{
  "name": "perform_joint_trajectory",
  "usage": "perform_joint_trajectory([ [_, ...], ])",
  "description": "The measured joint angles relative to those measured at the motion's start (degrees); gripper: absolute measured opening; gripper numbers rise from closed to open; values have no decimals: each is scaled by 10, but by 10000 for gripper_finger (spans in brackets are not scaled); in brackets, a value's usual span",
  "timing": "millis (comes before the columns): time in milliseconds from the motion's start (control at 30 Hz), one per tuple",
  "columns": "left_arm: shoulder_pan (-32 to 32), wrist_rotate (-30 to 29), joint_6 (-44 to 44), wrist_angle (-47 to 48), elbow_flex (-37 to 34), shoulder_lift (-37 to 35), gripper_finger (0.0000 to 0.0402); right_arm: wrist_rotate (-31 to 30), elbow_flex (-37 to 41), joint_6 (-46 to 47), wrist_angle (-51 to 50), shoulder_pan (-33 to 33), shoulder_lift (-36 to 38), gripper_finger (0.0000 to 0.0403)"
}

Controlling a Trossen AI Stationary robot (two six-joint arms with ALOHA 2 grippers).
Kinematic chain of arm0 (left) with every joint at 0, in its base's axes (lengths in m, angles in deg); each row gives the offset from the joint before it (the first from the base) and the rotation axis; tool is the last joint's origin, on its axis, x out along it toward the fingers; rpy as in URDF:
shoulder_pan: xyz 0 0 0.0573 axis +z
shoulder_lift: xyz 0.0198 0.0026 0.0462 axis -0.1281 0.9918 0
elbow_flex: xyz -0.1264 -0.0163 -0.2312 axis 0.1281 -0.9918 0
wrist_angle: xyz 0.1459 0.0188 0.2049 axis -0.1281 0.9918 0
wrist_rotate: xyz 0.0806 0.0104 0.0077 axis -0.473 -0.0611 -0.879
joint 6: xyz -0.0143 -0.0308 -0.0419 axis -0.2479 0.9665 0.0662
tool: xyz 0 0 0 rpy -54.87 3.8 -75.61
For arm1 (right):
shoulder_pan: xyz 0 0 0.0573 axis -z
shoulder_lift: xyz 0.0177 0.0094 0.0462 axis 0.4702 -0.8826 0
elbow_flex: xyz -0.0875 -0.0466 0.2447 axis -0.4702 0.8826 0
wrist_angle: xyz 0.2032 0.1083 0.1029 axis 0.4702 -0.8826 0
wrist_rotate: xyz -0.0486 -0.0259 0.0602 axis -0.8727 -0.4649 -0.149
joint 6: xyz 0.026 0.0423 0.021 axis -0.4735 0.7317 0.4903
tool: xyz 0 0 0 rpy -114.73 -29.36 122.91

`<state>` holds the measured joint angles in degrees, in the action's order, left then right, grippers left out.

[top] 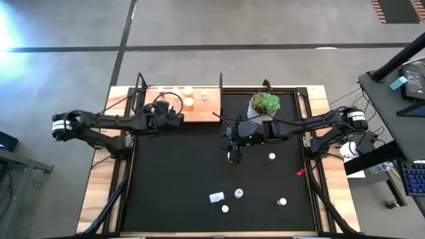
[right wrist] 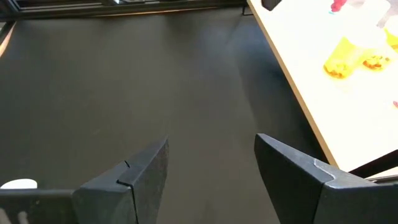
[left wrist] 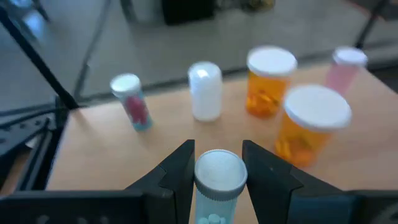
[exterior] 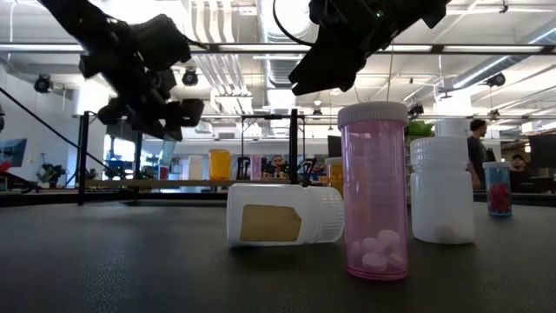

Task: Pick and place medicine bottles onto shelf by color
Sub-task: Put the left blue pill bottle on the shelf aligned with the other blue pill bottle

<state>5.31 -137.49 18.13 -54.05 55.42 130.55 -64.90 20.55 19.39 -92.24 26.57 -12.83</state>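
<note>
holding a clear bluish bottle (left wrist: pixel 217 180) by its neck, the left end effector (left wrist: pixel 217 177) hangs over the near edge of the shelf (top: pixel 199 114), its two fingers closed snugly on either side of the white cap; the upright grip looks chosen so the bottle can be set down standing. on the wooden board ahead of it stand a small bottle with red contents (left wrist: pixel 132 101), a white bottle (left wrist: pixel 205 90), two orange bottles (left wrist: pixel 268 73) side by side and a pinkish one (left wrist: pixel 344 68) at the far end, so like colours seem to be gathered together and the left side looks like the likely slot for this one. further right, the right end effector (top: pixel 234 151) hovers over the black mat (top: pixel 172 179) just beside the shelf's corner and near the potted plant (top: pixel 264 103), fingers spread wide with nothing between them, probably on its way to another pick. loose bottles wait on the mat: a white bottle lying on its side (exterior: pixel 282 212), a tall pink bottle (exterior: pixel 374 191) and a white upright one (exterior: pixel 443 187) close together near the front edge.
</note>
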Motion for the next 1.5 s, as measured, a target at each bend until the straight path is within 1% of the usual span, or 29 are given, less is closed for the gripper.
perform_joint_trajectory([
  [167,1,-61,1,-106,-34,47,107,0,0,0,0,0,0,228],
  [233,1,-91,15,-127,-35,66,107,0,0,0,0,0,0,228],
  [400,1,-153,57,-141,-35,106,107,0,0,0,0,0,0,228],
  [567,2,-199,124,-142,-35,142,107,0,0,0,0,0,0,228],
  [633,4,-212,135,-141,-35,155,107,0,0,0,0,0,0,228],
  [867,24,-217,149,-146,-36,178,107,0,0,0,0,0,0,228],
  [1200,62,-218,150,-151,-36,179,107,0,0,0,0,0,0,228],
  [1500,78,-216,149,-165,-36,179,107,0,0,0,0,0,0,228],
])
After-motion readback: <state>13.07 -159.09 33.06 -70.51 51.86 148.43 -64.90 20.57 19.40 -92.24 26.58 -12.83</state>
